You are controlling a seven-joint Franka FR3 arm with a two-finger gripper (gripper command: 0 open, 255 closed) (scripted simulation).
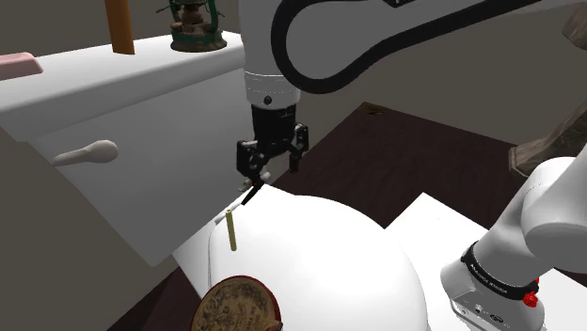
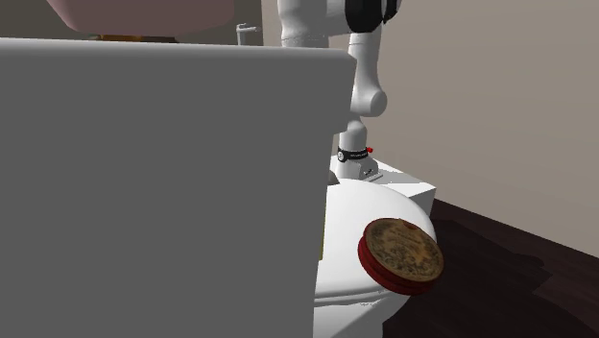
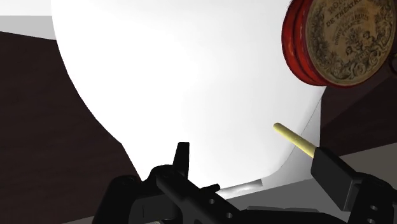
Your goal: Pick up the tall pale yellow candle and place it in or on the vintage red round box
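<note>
A thin pale yellow candle stands upright near the edge of a white rounded surface. My gripper hangs a little above and beyond it, open, holding nothing. In the wrist view the candle lies just off one fingertip of the gripper, untouched. The red round box, with an ornate brown-gold lid, sits at the same surface's near edge, a short way past the candle. The box is close beyond the candle in the wrist view, and the box overhangs the white surface's rim in the second exterior view.
A white toilet tank with a flush lever stands close at the shoulder view's left, bearing a green lantern. Dark floor lies beyond the white surface. A large grey block hides much of the second exterior view.
</note>
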